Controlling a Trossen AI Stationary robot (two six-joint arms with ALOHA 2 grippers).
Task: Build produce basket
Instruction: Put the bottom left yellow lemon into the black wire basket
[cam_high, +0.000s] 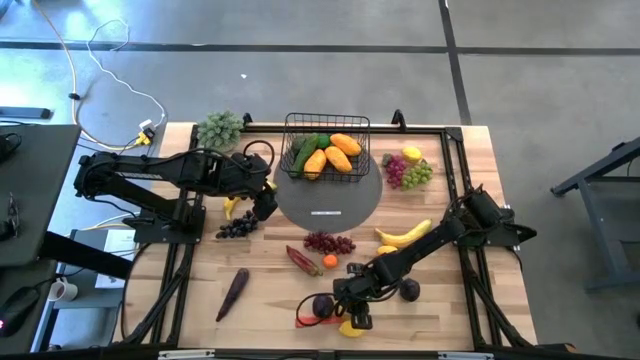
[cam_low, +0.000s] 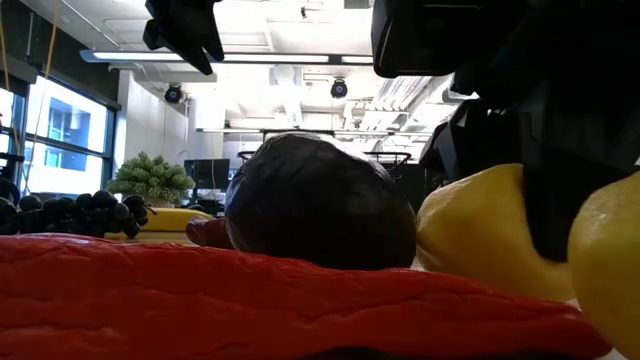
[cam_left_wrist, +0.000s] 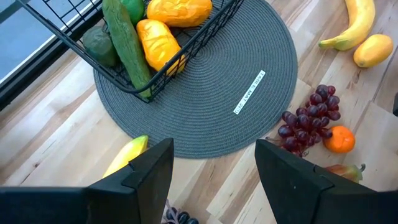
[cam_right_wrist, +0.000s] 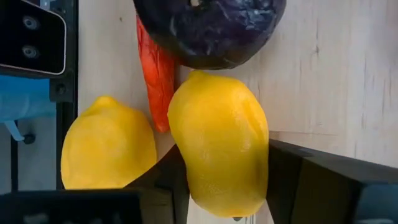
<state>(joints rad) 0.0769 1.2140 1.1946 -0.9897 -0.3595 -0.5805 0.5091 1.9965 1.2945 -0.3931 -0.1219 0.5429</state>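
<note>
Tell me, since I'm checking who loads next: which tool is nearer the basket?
Left. The left tool hovers open beside the grey mat, just short of the basket. The right tool is at the table's near edge, around a lemon, far from it.

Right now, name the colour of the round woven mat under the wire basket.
Grey: the round woven mat shows best in the left wrist view.

Place: a robotics lab or workshop in an open industrial hall.
Floor: bare grey concrete (cam_high: 300, 80) with dark seams.
Ceiling: white, with strip lights (cam_low: 150, 56) and exposed ducts.
Windows: tall panes (cam_low: 60, 140) at one side.
Rig: wooden tabletop (cam_high: 270, 290) in a black frame, loose cables (cam_high: 100, 60) on the floor.
</note>
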